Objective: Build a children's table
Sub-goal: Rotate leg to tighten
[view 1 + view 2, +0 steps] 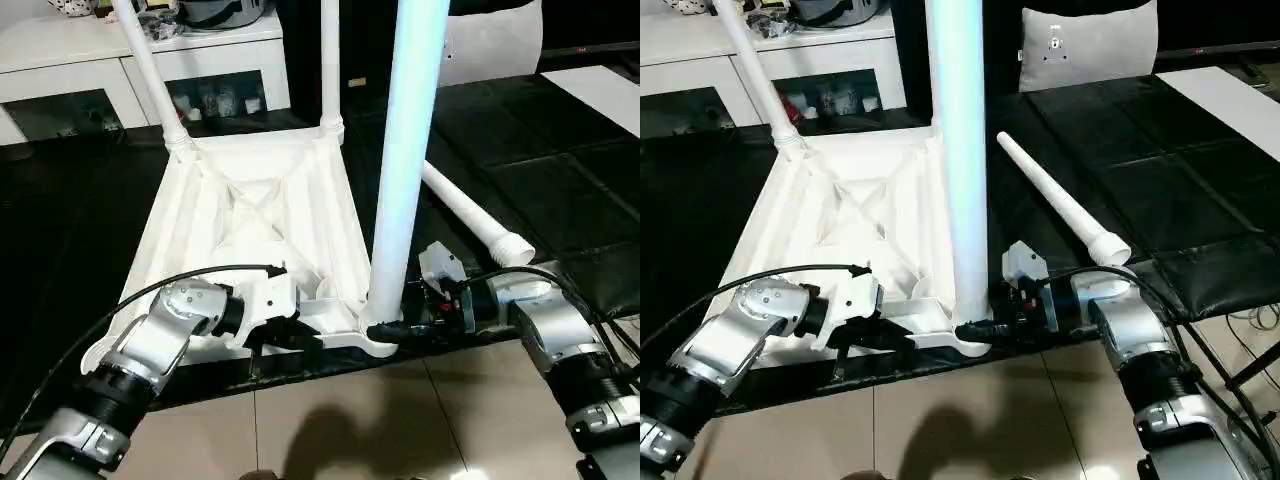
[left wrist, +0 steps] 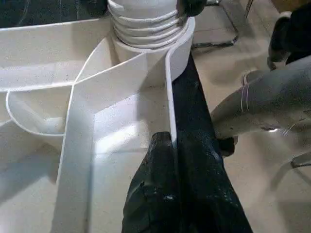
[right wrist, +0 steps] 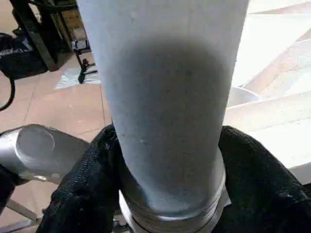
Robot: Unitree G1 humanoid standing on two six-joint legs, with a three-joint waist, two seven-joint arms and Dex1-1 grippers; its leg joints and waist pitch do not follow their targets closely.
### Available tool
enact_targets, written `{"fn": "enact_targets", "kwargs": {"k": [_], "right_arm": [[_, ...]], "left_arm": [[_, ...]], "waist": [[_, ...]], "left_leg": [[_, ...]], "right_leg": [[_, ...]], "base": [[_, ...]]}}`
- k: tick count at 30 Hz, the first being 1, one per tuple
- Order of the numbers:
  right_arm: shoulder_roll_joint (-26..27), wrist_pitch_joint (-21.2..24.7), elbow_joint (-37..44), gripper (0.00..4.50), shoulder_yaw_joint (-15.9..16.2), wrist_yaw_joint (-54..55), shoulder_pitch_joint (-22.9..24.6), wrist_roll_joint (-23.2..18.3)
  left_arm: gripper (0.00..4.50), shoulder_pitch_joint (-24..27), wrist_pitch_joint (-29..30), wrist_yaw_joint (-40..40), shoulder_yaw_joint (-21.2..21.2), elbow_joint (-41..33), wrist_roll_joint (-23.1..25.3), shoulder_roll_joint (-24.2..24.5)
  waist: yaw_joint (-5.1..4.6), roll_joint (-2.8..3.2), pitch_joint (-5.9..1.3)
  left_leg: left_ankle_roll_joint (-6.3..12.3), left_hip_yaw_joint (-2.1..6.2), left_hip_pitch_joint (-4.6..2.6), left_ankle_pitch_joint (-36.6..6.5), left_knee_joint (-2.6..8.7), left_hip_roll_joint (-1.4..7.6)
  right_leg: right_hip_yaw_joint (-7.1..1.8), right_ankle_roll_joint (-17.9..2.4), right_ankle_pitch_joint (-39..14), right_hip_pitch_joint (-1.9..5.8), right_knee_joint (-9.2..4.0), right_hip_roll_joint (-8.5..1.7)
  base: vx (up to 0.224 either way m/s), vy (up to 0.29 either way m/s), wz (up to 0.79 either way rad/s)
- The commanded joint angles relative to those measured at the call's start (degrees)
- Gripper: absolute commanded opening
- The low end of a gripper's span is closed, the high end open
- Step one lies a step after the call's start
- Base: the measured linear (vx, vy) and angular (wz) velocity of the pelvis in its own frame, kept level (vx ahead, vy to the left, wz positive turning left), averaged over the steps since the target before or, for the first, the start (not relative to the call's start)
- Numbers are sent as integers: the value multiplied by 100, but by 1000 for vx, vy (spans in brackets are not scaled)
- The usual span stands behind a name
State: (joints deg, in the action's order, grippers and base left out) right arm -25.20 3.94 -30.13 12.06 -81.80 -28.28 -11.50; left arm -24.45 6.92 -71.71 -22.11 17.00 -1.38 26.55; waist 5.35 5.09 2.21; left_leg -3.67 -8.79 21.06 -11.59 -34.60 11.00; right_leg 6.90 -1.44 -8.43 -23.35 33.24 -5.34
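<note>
Right gripper (image 1: 385, 330) clasps the near leg (image 1: 405, 170) at its socket, lower centre. Left gripper (image 1: 285, 335) pinches the tabletop (image 1: 250, 215) rim. Judgement: a cross-threaded leg could jam.

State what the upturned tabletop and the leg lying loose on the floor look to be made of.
Tabletop: moulded white plastic by the look, semi-gloss, with thin cast ribs crossing underneath. Loose leg: likely the same plastic, a smooth tapered tube with a ridged end.

The white rectangular plastic tabletop (image 1: 250, 215) looks smooth and matt, its ribbed underside up. The white tubular plastic legs (image 1: 405, 160) have a slight sheen. The beige tiled floor (image 1: 360, 420) is glossy; the black mat (image 1: 560, 170) looks quilted.
</note>
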Motion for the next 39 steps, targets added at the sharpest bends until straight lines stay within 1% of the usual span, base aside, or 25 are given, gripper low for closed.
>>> {"fn": "enact_targets", "kwargs": {"k": [1, 3, 4, 5, 6, 8, 10, 11, 14, 15, 16, 18, 19, 21, 22, 23, 24, 25, 27, 31, 33, 35, 37, 38, 39], "right_arm": [[242, 285, 206, 264, 4, 92, 133, -199], [415, 441, 198, 263, -63, 440, 157, -215], [470, 495, 175, 263, -82, 578, 149, -199], [664, 571, 43, 263, -150, 1043, 97, -118], [912, 594, -160, 263, -238, 1694, 18, 18], [1152, 613, -368, 262, -331, 2316, -68, 138], [1596, 658, -808, 262, -569, 3469, -291, 264], [1613, 659, -823, 262, -579, 3511, -299, 270], [1918, 744, -1224, 262, -884, 4494, -538, 283], [2045, 723, -1494, 262, -1085, 5027, -691, 226], [2051, 721, -1506, 262, -1095, 5051, -699, 222], [2167, 583, -1634, 262, -1279, 5305, -766, 168], [2206, 506, -1641, 296, -1333, 5348, -770, 150], [2240, 382, -1626, 331, -1401, 5383, -760, 165], [2215, 302, -1557, 339, -1403, 5349, -708, 195], [2177, 249, -1478, 339, -1389, 5295, -650, 210], [2131, 190, -1376, 365, -1398, 5238, -574, 200], [2098, 220, -1232, 365, -1440, 5075, -476, 83], [2045, 250, -1077, 381, -1457, 4958, -364, 14], [1802, 259, -386, 413, -1406, 4652, 130, -23], [1717, 249, -140, 436, -1395, 4540, 299, -53], [1676, 233, 75, 444, -1410, 4543, 436, -77], [1634, 258, 389, 444, -1440, 4585, 609, -119], [1630, 263, 445, 450, -1442, 4604, 639, -117], [1629, 277, 507, 450, -1438, 4627, 676, -111]], "left_arm": [[0, 177, 389, 3, -138, -300, -88, -123], [0, 242, 690, 196, -66, -446, -124, -189], [0, 252, 765, 263, -48, -476, -120, -209], [0, 270, 1029, 522, 54, -558, -161, -348], [0, 295, 1331, 822, 169, -690, -237, -538], [0, 308, 1620, 1127, 281, -810, -306, -743], [0, 224, 2038, 1757, 433, -916, -336, -1258], [0, 220, 2051, 1778, 438, -919, -335, -1277], [0, 74, 2148, 2265, 520, -824, -198, -1648], [0, -43, 2100, 2499, 548, -694, -135, -1831], [0, -49, 2097, 2511, 549, -687, -132, -1840], [0, -201, 2078, 2789, 598, -549, -58, -2046], [0, -258, 2055, 2899, 607, -500, -9, -2096], [0, -339, 2004, 3034, 575, -412, 113, -2108], [0, -371, 1933, 3074, 525, -333, 233, -2030], [0, -383, 1880, 3085, 502, -278, 305, -1962], [0, -392, 1869, 3093, 502, -238, 350, -1901], [0, -402, 1842, 3110, 503, -201, 405, -1825], [0, -412, 1814, 3113, 503, -171, 453, -1747], [0, -499, 1587, 3138, 598, 85, 558, -1610], [0, -578, 1456, 3234, 597, 277, 606, -1545], [0, -650, 1397, 3356, 637, 417, 610, -1505], [0, -767, 1410, 3487, 757, 565, 550, -1514], [43, -787, 1424, 3474, 782, 583, 524, -1517], [43, -797, 1427, 3455, 799, 585, 505, -1510]], "waist": [[-25, -103, -393], [-37, -107, -388], [-54, -89, -372], [-81, -80, -354], [-117, -91, -331], [-289, -111, -280], [-492, -123, -250], [-529, -107, -254], [-713, -99, -249], [-725, -112, -248], [-770, -87, -257], [-803, -38, -280], [-826, -28, -300], [-807, -29, -318], [-796, -47, -335], [-749, -33, -355], [-729, -45, -362], [-669, -41, -381], [-558, -32, -425], [-404, -32, -464], [-329, -23, -457], [-309, -16, -422], [-329, -30, -377], [-335, -37, -371], [-345, -31, -367]], "left_leg": [[629, -14, 14, -723, 376, 211], [588, -7, 20, -747, 389, 215], [552, -10, 9, -844, 398, 200], [474, -13, -11, -1008, 414, 194], [409, -6, 1, -1069, 432, 195], [159, 25, -26, -1616, 453, 112], [78, 57, -10, -1912, 439, 78], [69, 57, -37, -1970, 417, 63], [165, 76, -69, -2180, 365, 11], [196, 76, -63, -2199, 354, -3], [210, 76, -84, -2194, 334, -18], [261, 114, -99, -2269, 367, 41], [296, 143, -48, -2264, 403, 89], [334, 139, 13, -2124, 429, 108], [364, 131, 27, -1958, 420, 105], [405, 121, 25, -1778, 420, 123], [433, 109, 29, -1688, 418, 127], [491, 85, 20, -1476, 401, 135], [641, 71, 49, -991, 380, 148], [890, 60, 58, -193, 321, 154], [971, 52, 51, -119, 312, 158], [883, 52, 62, -346, 354, 166], [579, 37, 39, -912, 401, 156], [533, 40, 41, -995, 410, 151], [471, 41, 41, -1087, 417, 141]], "right_leg": [[-286, -1058, -1614, 356, -318, -311], [-280, -1043, -1670, 366, -323, -316], [-272, -1000, -1835, 350, -360, -302], [-269, -943, -2061, 341, -383, -293], [-271, -909, -2182, 343, -397, -304], [-181, -595, -3115, 369, -515, -305], [-112, -330, -3550, 366, -603, -295], [-95, -280, -3659, 346, -632, -302], [-8, -124, -3911, 291, -740, -278], [9, -75, -3956, 290, -761, -270], [31, -80, -3954, 266, -784, -276], [54, -179, -3623, 292, -769, -289], [61, -277, -3252, 352, -726, -294], [23, -435, -2870, 371, -671, -302], [-11, -553, -2672, 379, -638, -323], [-50, -705, -2386, 374, -598, -331], [-67, -769, -2219, 376, -576, -330], [-99, -911, -1879, 373, -522, -330], [-121, -1082, -1307, 421, -420, -340], [-137, -1169, -525, 435, -325, -329], [-134, -1156, -516, 424, -329, -323], [-123, -1096, -879, 438, -369, -324], [-111, -837, -1694, 428, -472, -320], [-106, -788, -1822, 431, -487, -318], [-102, -710, -1998, 427, -513, -319]], "base": [[0, 0, 0], [0, 0, 0], [0, 0, 0], [0, 0, 0], [0, 0, 0], [0, 0, 0], [0, 0, 0], [0, 0, 0], [0, 0, 0], [0, 0, 0], [0, 0, 0], [0, 0, 0], [0, 0, 0], [0, 0, 0], [0, 0, 0], [0, 0, 0], [0, 0, 0], [54, -2, 10], [54, -12, 6], [0, 0, 0], [0, 0, 0], [0, 0, 0], [0, 0, 0], [0, 0, 0], [0, 0, 0]]}}
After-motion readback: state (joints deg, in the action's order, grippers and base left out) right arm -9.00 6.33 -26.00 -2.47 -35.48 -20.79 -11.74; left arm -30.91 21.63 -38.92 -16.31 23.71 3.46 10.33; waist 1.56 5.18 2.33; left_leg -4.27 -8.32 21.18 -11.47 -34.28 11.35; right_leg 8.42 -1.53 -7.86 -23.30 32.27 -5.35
